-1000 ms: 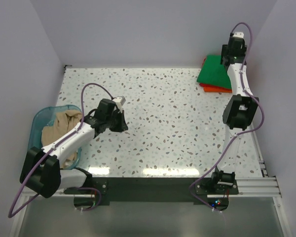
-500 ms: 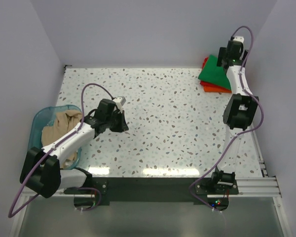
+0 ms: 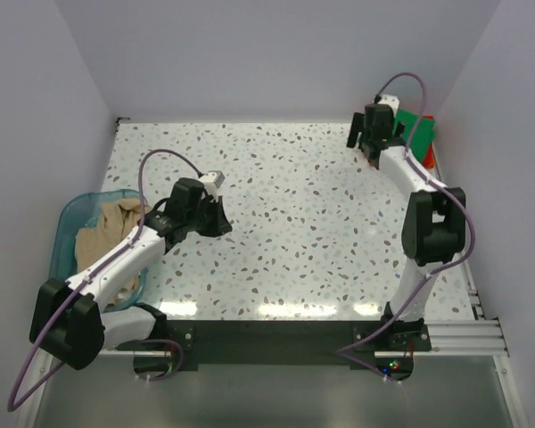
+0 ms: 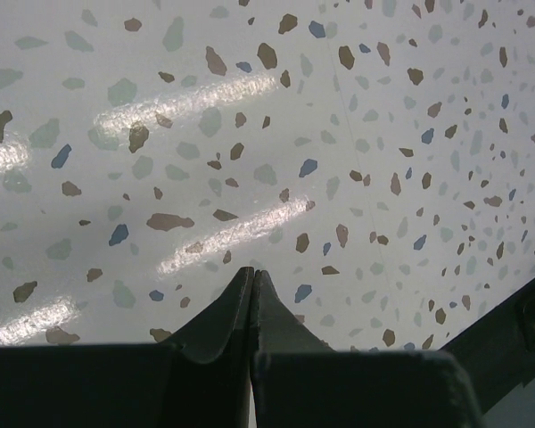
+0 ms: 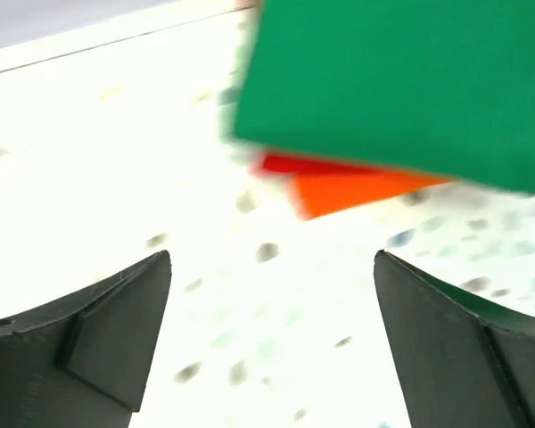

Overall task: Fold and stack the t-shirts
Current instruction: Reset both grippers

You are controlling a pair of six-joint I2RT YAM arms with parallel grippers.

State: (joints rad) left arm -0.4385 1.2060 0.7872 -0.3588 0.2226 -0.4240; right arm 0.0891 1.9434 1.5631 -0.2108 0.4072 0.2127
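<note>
Right wrist cam catches the red t-shirt (image 5: 290,165) and orange t-shirt (image 5: 366,189) under the green t-shirt (image 5: 401,80), upper right; overhead barely does. Right gripper (image 5: 272,259) gaping, left gripper (image 4: 252,273) pinched together.

Beige t-shirt (image 3: 116,227) seen bunched in teal bin (image 3: 65,217), at left edge of table (image 3: 303,232). Left end effector (image 3: 221,223) held low over bare table, near bin. Right end effector (image 3: 364,147) positioned at far right, just beside folded green t-shirt (image 3: 417,127), which is partly hidden by arm. Red-orange edge (image 3: 431,159) seen beneath green t-shirt.
</note>
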